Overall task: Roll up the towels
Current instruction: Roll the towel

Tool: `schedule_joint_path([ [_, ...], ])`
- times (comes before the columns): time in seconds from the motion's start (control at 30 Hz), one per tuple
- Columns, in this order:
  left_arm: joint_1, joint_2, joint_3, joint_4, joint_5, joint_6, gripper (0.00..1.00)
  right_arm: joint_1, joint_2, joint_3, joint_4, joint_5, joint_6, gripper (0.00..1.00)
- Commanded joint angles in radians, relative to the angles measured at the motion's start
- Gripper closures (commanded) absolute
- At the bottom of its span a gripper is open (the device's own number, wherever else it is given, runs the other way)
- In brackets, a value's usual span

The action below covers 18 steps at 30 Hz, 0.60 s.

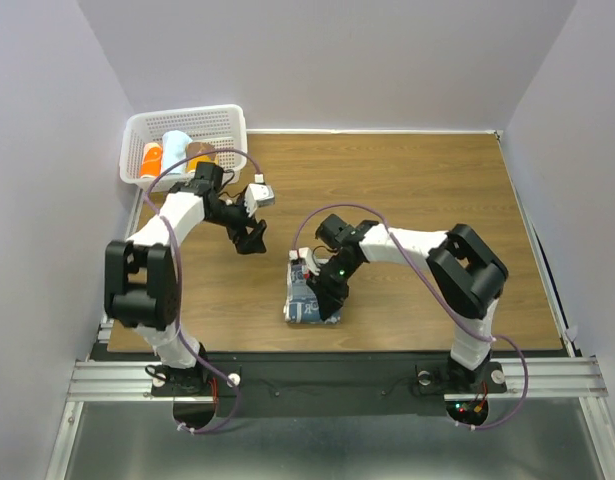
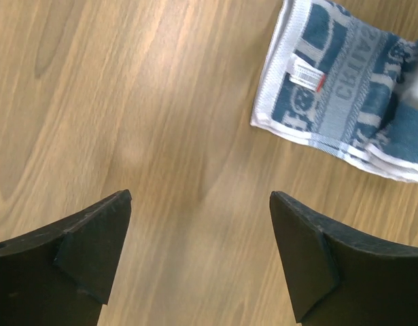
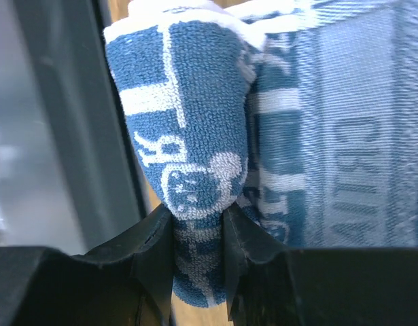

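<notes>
Because the towel (image 3: pixel 188 149) is soft, light terry that sags and bunches, I grip it on a folded thickness, never a single ply. My right gripper (image 3: pixel 198 227) is clamped on its bunched end; my left gripper (image 2: pixel 200 198) hangs spread apart over the table (image 2: pixel 127 102). The towel lies near the table's front edge: blue, pale woven lettering, white hem, apparently partly rolled.
</notes>
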Motion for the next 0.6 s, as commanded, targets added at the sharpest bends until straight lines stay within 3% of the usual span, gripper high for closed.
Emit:
schedule_joint_path([
  [0.0, -0.003, -0.243, -0.126, 0.194, -0.064, -0.046, 0.03, -0.07, 0.16, 0.113, -0.197, -0.183, -0.006, 0.99],
  [0.13, -0.019, -0.442, -0.341, 0.302, -0.183, 0.007, 0.01, -0.107, 0.274, 0.183, -0.274, -0.292, -0.01, 0.99],
  [0.27, -0.064, -0.702, -0.603, 0.305, -0.269, 0.138, 0.01, -0.136, 0.359, 0.271, -0.34, -0.366, -0.012, 0.99],
  [0.37, -0.219, -0.863, -0.727, 0.302, -0.346, 0.163, 0.01, -0.158, 0.426, 0.326, -0.388, -0.413, -0.013, 0.99],
  [0.4, -0.33, -0.893, -0.745, 0.303, -0.355, 0.152, 0.01, -0.164, 0.445, 0.337, -0.415, -0.426, -0.021, 0.98],
  [0.53, -0.53, -0.944, -0.785, 0.372, -0.437, 0.048, 0.01, -0.183, 0.515, 0.386, -0.464, -0.438, -0.038, 0.92],
  [0.57, -0.627, -0.935, -0.792, 0.427, -0.461, 0.007, 0.02, -0.189, 0.529, 0.392, -0.468, -0.452, -0.033, 0.91],
])
